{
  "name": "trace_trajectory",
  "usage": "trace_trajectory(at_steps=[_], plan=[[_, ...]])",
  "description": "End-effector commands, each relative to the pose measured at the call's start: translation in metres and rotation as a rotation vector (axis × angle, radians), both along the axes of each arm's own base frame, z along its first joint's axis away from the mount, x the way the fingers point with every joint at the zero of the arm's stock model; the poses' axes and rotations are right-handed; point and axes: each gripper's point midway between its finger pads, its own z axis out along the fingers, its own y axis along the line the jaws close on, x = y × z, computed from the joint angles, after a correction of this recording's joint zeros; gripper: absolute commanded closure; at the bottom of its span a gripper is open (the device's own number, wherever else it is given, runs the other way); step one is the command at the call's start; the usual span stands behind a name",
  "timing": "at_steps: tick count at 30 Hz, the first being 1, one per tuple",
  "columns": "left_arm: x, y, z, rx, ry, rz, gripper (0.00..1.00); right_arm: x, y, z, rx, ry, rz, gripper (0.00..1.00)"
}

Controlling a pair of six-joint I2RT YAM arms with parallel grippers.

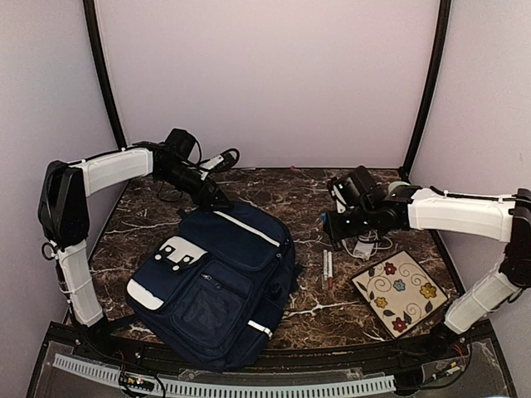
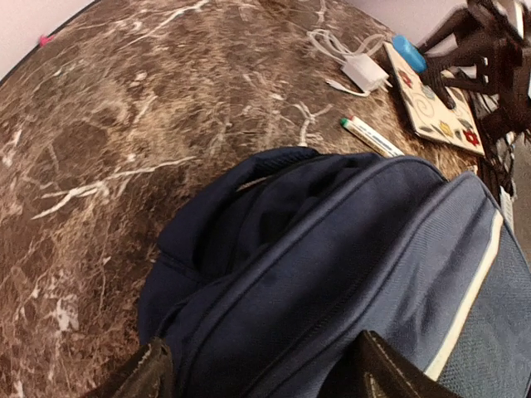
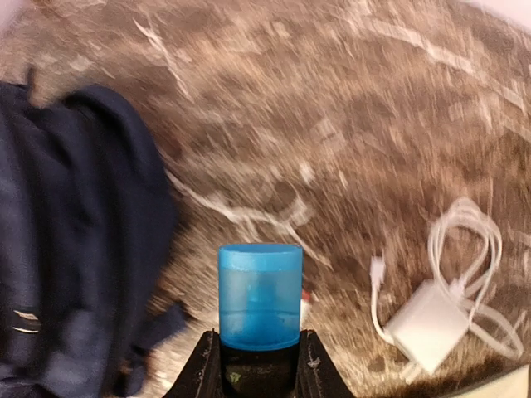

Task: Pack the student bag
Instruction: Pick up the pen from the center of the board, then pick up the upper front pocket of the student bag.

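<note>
So the student bag [image 1: 217, 282] is lying flat on the left-middle of the dark marble table [image 1: 274, 192]. Its front is facing up, pockets and the pale grey buckle patch on show, with the top end toward the back wall and the bottom near the front edge. The left gripper [image 1: 214, 197] is right at that top end. From its own camera the two fingers [image 2: 149, 373] are spread wide with the navy fabric below and between them, so the jaws are apart and not pinching anything. Over on the right, the right gripper [image 3: 259, 369] is clamped on a dark tube with a blue see-through cap [image 3: 259, 294] that sticks out past the fingertips. It's up off the table, in the gap between the bag and the white charger [image 1: 363, 247] with its looped cable. Just beside the bag's right edge there are two markers [image 1: 328, 269] lying side by side. Further right is a cream flowered pad [image 1: 400, 292], lying flat and turned at an angle. Can't tell what the tube actually is — the label isn't readable from any angle.
</note>
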Motion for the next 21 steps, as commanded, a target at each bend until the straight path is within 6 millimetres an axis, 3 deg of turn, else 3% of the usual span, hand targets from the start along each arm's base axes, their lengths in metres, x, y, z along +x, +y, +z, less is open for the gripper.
trace_trajectory(at_steps=[1,6,7,11,17,21], plan=[[-0.035,-0.009,0.021,-0.096,0.092,-0.100,0.38,0.015,0.050,0.071,0.202,-0.161,0.191,1.00],[-0.052,-0.008,0.044,-0.155,0.040,-0.154,0.91,0.026,0.115,0.113,0.415,-0.195,0.373,1.00],[-0.053,-0.008,0.048,-0.162,0.017,-0.154,0.99,0.030,0.125,0.109,0.428,-0.175,0.395,1.00],[-0.055,-0.005,0.069,-0.189,-0.075,-0.143,1.00,0.031,0.157,0.096,0.486,-0.098,0.481,1.00],[-0.063,-0.005,0.106,-0.281,-0.246,-0.144,1.00,0.011,0.190,0.104,0.553,-0.083,0.646,1.00],[-0.057,-0.003,0.097,-0.261,-0.220,-0.103,1.00,0.026,0.188,0.092,0.491,-0.081,0.592,1.00]])
